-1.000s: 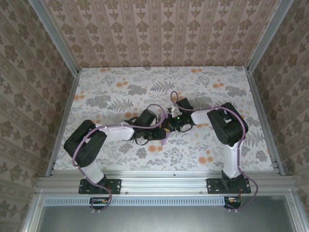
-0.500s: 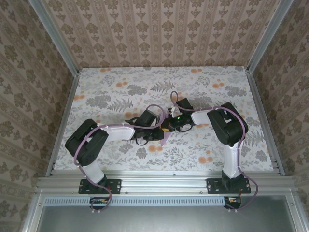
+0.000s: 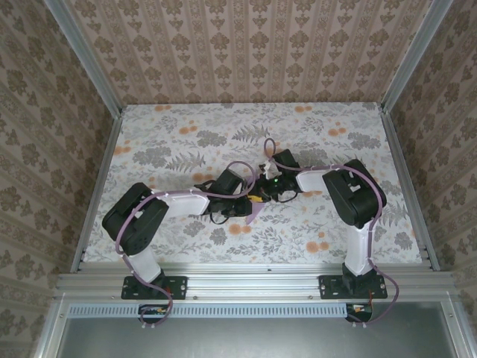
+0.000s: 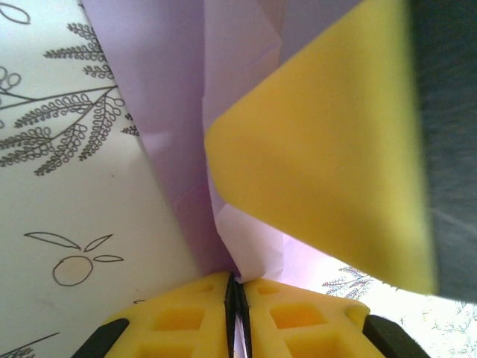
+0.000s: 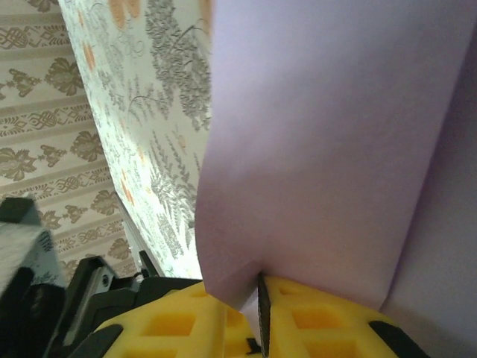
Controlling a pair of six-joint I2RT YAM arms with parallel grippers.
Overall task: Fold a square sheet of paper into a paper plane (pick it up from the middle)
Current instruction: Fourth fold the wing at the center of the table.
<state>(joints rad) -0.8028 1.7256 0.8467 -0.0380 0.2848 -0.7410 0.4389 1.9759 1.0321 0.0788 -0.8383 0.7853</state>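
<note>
The grey-and-orange floral tabletop [image 3: 179,134] stretches open all around the arms, out to its framed edges. Mid-table, between the wrists, the thin lavender-purple sheet of paper [image 4: 171,89] shows creased, overlapping layers. The left gripper [image 4: 235,287] and the right gripper [image 5: 261,298] each pinch it, yellow fingers nearly together.

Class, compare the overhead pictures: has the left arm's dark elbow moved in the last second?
Yes, slightly. The left arm's elbow has edged right, away from the table's left rail and toward the middle.
</note>
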